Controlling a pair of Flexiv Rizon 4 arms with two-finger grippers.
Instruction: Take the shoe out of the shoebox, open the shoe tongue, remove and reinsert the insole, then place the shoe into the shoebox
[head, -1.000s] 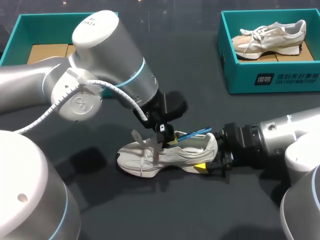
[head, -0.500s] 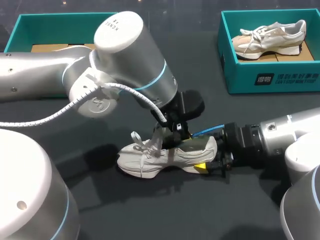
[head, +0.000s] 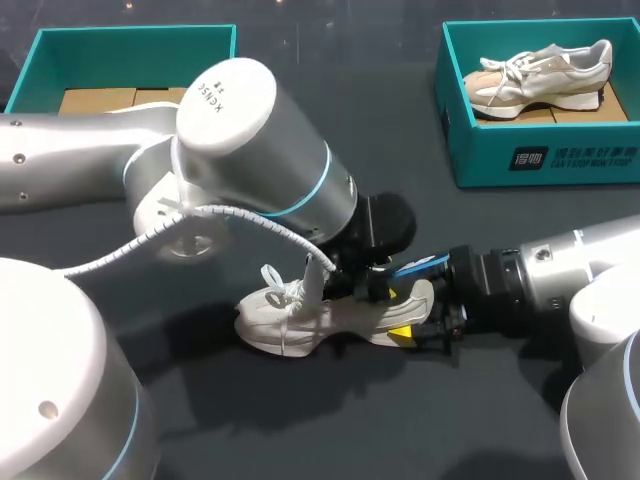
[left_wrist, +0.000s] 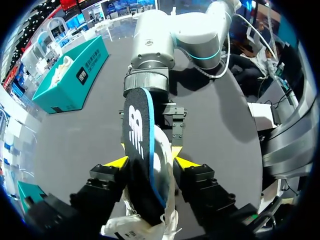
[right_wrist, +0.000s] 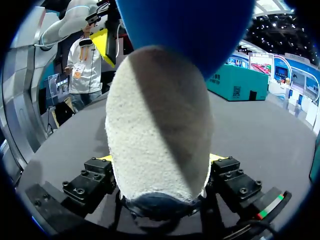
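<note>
My left pincer (left_wrist: 151, 162) is clenched on the insole (left_wrist: 137, 135). Its yellow fingertips (left_wrist: 116, 161) press the insole from both sides, and it stands on edge between them, a dark face with a blue rim rising ahead of the fingers. Under the pincer lies the shoe (head: 290, 322), a pale sneaker on its sole on the dark table (head: 400, 430), toe toward my left side, laces loose. From above, the pincer sits low over the shoe's opening, and the blue end of the insole sticks out past the heel collar.

My right pincer (right_wrist: 160, 159) grasps the shoe by the heel. The rough white heel fills the space between its fingers, which touch it on either side, with the blue insole looming just above. In the head view, one yellow tip of this pincer shows at the sole's rear.

My left arm (head: 250, 150) comes in from the left and crosses above the shoe's front half. My right arm (head: 560, 280) lies low along the table from the right, in line with the shoe.

Well apart, at the table's far left, stands the left shoebox (head: 120, 38), teal, with brown cardboard inside. At the far right stands the right shoebox (head: 545, 160), also teal, with a second sneaker (head: 540, 72) lying in it.
</note>
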